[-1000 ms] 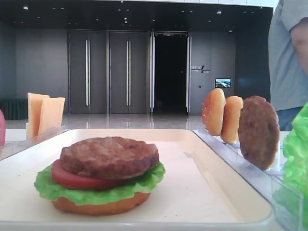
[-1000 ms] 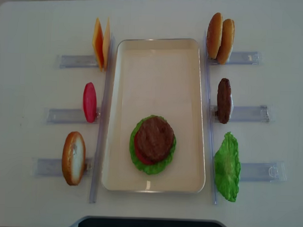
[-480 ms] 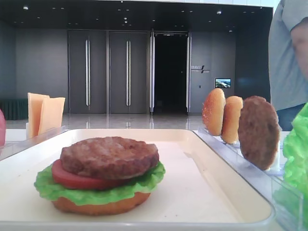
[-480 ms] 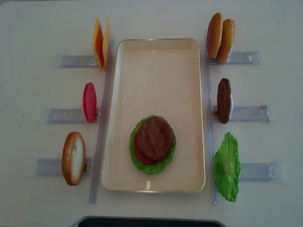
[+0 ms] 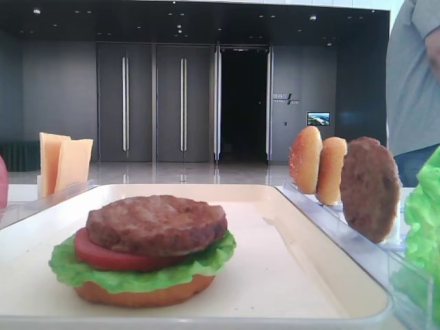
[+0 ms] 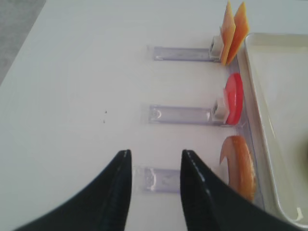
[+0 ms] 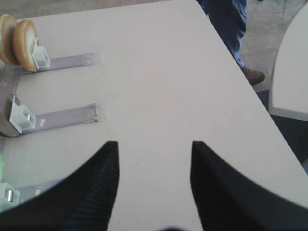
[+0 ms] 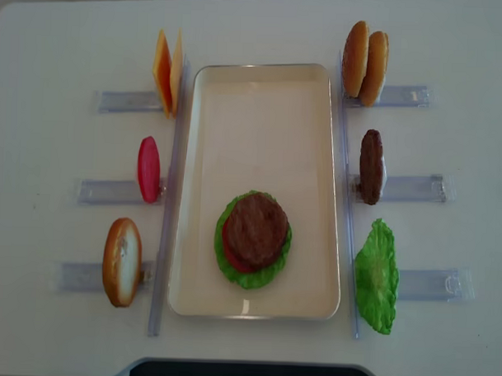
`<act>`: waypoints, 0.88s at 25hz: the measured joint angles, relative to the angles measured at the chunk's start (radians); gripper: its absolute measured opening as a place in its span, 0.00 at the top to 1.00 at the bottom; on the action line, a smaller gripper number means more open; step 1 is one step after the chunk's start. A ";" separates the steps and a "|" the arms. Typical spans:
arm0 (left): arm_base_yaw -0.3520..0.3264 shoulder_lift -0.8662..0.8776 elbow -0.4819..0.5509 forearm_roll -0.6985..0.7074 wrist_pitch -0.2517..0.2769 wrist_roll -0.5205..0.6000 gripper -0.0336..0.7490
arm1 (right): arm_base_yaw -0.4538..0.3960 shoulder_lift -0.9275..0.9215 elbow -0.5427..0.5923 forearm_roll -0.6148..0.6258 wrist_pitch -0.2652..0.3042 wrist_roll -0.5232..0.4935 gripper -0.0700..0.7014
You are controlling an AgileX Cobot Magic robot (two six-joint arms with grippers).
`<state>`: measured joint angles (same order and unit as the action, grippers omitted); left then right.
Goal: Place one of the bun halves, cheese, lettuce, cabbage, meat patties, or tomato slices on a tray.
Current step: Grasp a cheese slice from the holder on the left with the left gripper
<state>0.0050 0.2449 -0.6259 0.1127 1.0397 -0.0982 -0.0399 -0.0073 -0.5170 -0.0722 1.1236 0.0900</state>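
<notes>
tray [image 8: 262,114]: cream, centred on white tabletop [image 8: 58,49], long axis running away from the robot
stack [image 8: 253,238]: on the tray's near half; bun half at bottom, then lettuce, tomato slice, patty [image 5: 157,223] on top
cheese [image 8: 166,71]: two slices upright in a clear rack [image 8: 126,101], left of the tray's far corner
tomato [image 8: 148,169]: one red slice on edge in the middle left rack, just beside the tray
left bun [image 8: 121,262]: one half on edge in the near left rack
right buns [image 8: 364,63]: two halves upright side by side in the far right rack
spare patty [image 8: 370,166]: on edge in the middle right rack
loose lettuce [image 8: 376,276]: green leaf at the near right rack, just beside the tray
left end effector [image 6: 153,166]: fingers apart at medium width, nothing between them; above bare tabletop and the near left rack, left bun just to its right
right end effector [image 7: 153,154]: fingers spread wide, nothing held; above bare tabletop, right of the right-hand racks
person [image 5: 412,82]: grey shirt, standing beyond the tabletop's far right edge; jeans and a shoe in the right wrist view
</notes>
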 joint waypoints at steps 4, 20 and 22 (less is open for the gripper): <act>0.000 0.203 -0.077 -0.018 -0.088 -0.013 0.62 | 0.000 0.000 0.000 0.000 0.000 0.000 0.44; 0.000 1.111 -0.603 -0.093 -0.161 0.026 0.62 | 0.000 0.000 0.000 0.000 0.001 0.000 0.44; 0.000 1.201 -0.680 -0.103 -0.159 0.026 0.61 | 0.000 0.000 0.000 0.000 0.001 0.000 0.44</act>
<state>0.0050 1.4454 -1.3063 0.0099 0.8810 -0.0721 -0.0399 -0.0073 -0.5170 -0.0722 1.1250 0.0900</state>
